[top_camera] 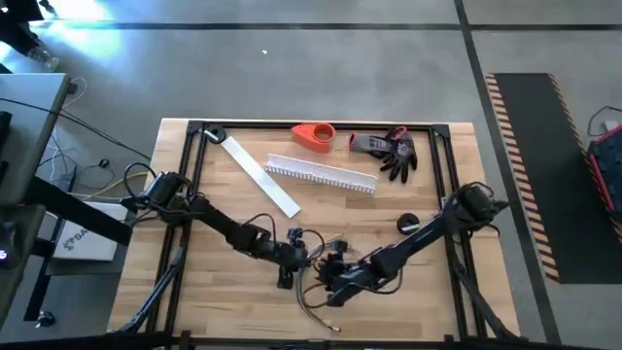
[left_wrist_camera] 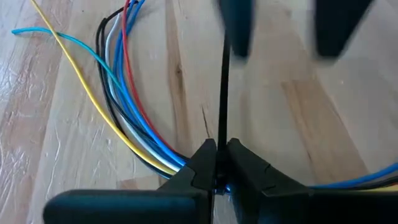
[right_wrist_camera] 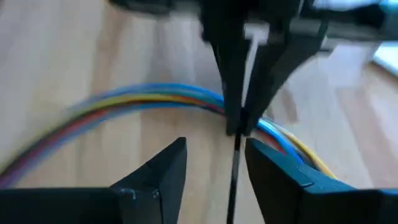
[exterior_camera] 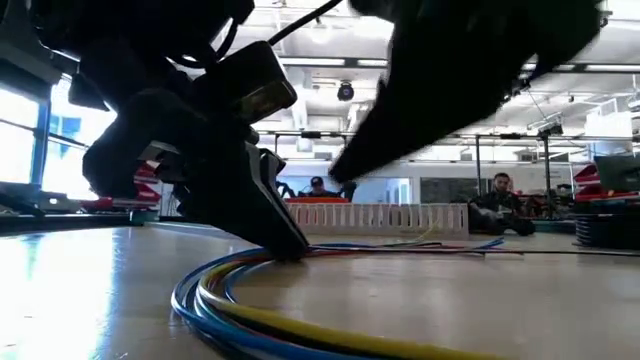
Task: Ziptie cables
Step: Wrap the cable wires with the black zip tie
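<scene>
The cables (left_wrist_camera: 124, 106) are a loose bundle of blue, yellow, red, black and white wires. They lie curved on the wooden table near its front edge (top_camera: 316, 297) (exterior_camera: 260, 310). A thin black zip tie (left_wrist_camera: 222, 93) crosses the bundle. My left gripper (left_wrist_camera: 217, 168) (top_camera: 292, 255) stands over the bundle, shut on the zip tie. My right gripper (right_wrist_camera: 216, 165) (top_camera: 335, 274) faces it from the table's right, open. The zip tie's strap (right_wrist_camera: 235, 186) runs through the gap between its fingers, and I see no touch. My left gripper pinches the zip tie's strap (left_wrist_camera: 220, 146) between its two fingertips, right where the strap meets the cable bundle. The fingers (right_wrist_camera: 231, 118) come steeply from above, tips down at the cables on the table. The strap runs straight out from the tips toward my right gripper.
A white slotted channel (top_camera: 321, 173) (exterior_camera: 380, 216) and a flat white strip (top_camera: 262, 177) lie toward the far side. An orange-red object (top_camera: 313, 136), dark gloves (top_camera: 389, 151) and a small black round thing (top_camera: 408, 223) are also there. People (exterior_camera: 500, 200) sit in the room beyond.
</scene>
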